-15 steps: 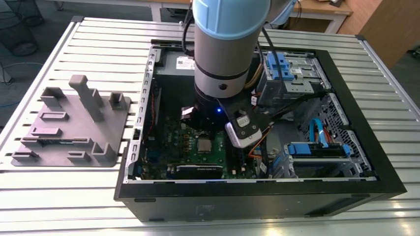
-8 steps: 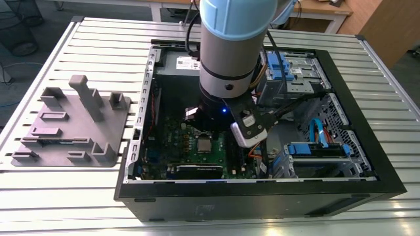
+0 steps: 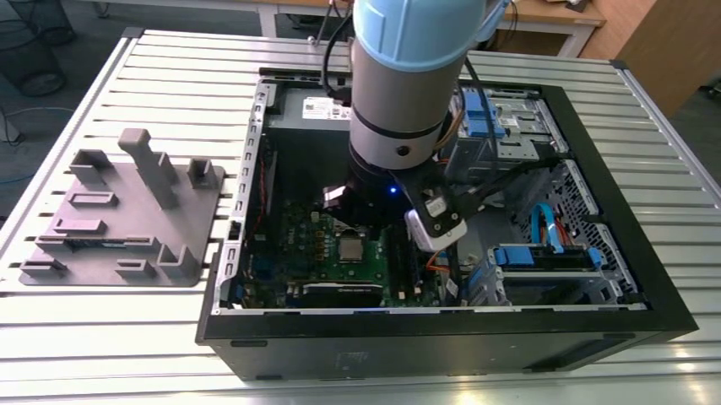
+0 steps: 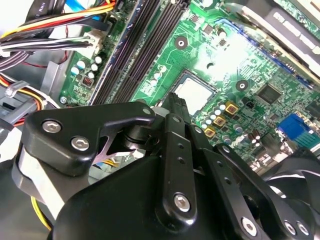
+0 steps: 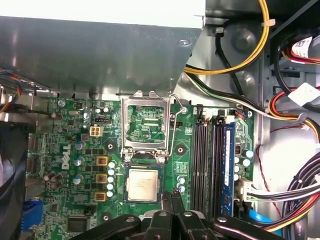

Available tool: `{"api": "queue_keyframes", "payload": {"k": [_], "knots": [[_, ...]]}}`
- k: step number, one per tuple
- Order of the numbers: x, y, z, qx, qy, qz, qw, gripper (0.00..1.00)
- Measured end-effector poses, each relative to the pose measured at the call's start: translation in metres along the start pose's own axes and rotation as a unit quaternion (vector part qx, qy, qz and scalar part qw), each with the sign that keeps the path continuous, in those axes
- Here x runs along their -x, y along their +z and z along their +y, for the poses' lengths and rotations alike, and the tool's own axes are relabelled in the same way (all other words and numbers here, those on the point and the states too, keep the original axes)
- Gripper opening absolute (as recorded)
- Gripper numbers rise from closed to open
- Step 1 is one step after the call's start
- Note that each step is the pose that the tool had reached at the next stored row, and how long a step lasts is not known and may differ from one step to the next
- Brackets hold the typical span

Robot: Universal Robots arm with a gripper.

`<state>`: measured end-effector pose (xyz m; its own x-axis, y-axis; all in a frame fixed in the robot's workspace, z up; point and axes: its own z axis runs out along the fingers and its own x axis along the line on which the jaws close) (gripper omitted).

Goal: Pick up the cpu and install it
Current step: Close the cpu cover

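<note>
Black end effector (image 5: 174,195), closed tight and empty, hangs just beside the seated cpu (image 5: 143,183).

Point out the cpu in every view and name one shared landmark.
Exterior view: cpu on the motherboard, at the exterior view's left of the memory slots.
Second wrist view: cpu beside those memory slots.
First wrist view: cpu next to the open socket frame, memory slots alongside.
Shared landmark: the memory slots.

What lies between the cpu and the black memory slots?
In the first wrist view, green motherboard with a few small silver capacitors lies between the cpu and the memory slots.
</note>
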<state>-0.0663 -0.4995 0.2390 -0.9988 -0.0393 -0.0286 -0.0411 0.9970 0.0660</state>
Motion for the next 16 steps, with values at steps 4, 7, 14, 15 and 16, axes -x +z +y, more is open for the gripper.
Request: {"api": "queue_keyframes", "payload": {"k": [4,7,14,15,16], "knots": [[0.0027,0.0008,0.0004,0.0002,-0.009,0.0006,0.99996,0.11],[0.0051,0.0013,0.0011,0.0004,-0.014,0.0010,0.99990,0.11],[0.0073,0.0027,0.0091,0.0004,-0.017,0.0012,0.99986,0.11],[0.0081,0.0031,0.0098,0.0004,-0.017,0.0011,0.99986,0.11],[0.0093,0.0036,0.0105,0.0005,-0.017,0.0011,0.99986,0.11]]}}
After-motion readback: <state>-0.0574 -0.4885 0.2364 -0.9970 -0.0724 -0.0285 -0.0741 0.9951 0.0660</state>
